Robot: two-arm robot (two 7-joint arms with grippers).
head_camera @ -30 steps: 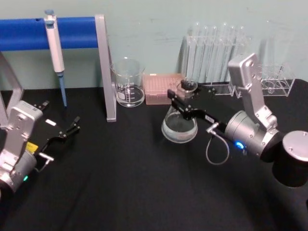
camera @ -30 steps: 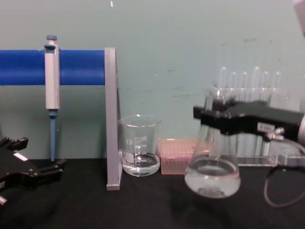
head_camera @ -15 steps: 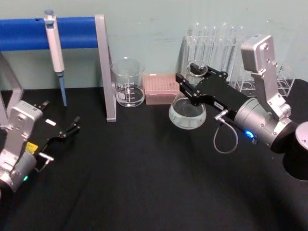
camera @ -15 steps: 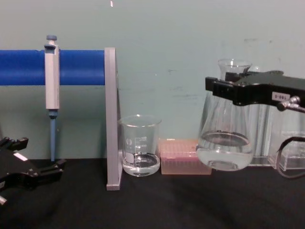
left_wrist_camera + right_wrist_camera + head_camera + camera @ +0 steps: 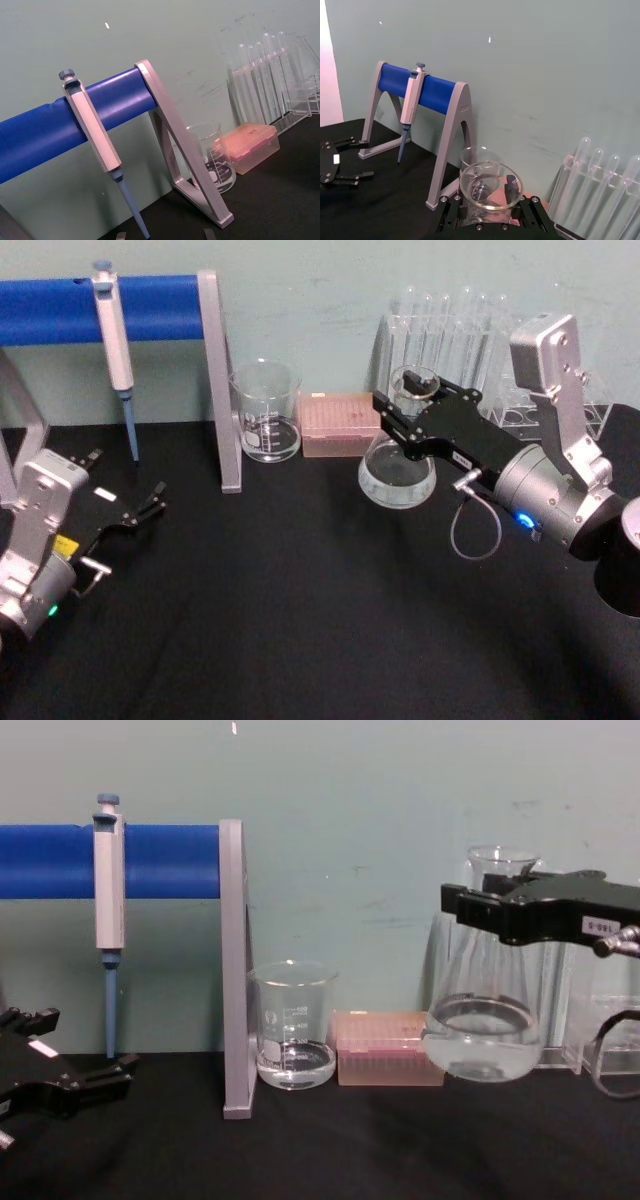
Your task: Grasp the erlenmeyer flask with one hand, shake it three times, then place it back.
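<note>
Flask single, in right gripper

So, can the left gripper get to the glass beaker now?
Probably yes, but not straight: the stand's grey leg stands between the open left gripper and the beaker. Going around the leg's front looks free. The right gripper holds the erlenmeyer flask farther right.

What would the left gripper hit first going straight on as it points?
Probably the stand's grey leg: the left gripper sits low, open, aimed toward its foot. Depth is unclear, so it could pass just behind.
</note>
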